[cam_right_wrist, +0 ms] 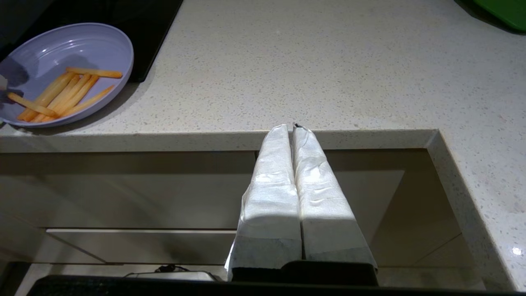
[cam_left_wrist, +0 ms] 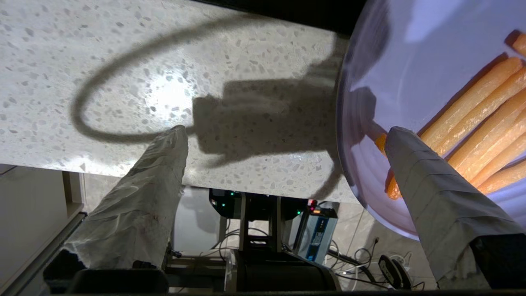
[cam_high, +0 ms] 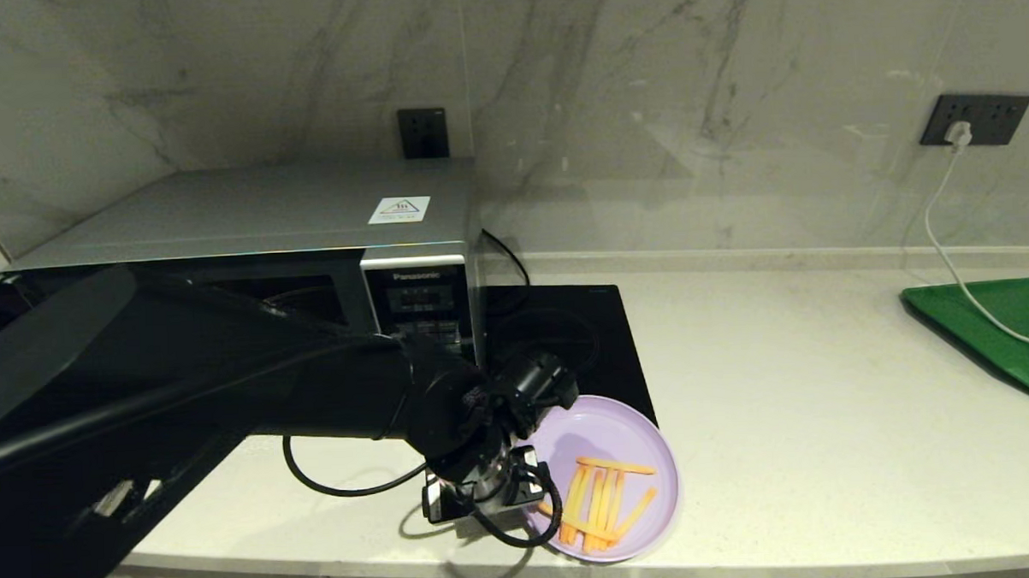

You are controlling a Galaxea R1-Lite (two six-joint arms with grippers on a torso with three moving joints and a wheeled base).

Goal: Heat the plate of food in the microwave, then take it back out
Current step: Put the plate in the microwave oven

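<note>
one plate of food [cam_high: 615,431] sits at the front edge of our counter [cam_high: 810,415], lilac and round, with thin orange fries [cam_high: 603,500] lying across its near half; its far rim overlaps the corner of the black induction hob [cam_high: 567,330]. our left gripper [cam_left_wrist: 283,135] is at the plate's left rim with its fingers spread wide, one wrapped finger [cam_left_wrist: 427,181] over the inside of the plate beside the fries and the other finger [cam_left_wrist: 144,185] over the bare counter outside it, the rim between them and not clamped. the microwave [cam_high: 255,217] stands behind and to the left of the plate, beside the hob, partly hidden by our left arm, so we cannot tell how its door stands. our right gripper [cam_right_wrist: 292,128] hangs below the counter's front edge, well apart from the plate, its two fingers pressed together on nothing. a green tray [cam_high: 1004,327] lies at the far right of the counter with a white cable [cam_high: 950,248] running over it.
</note>
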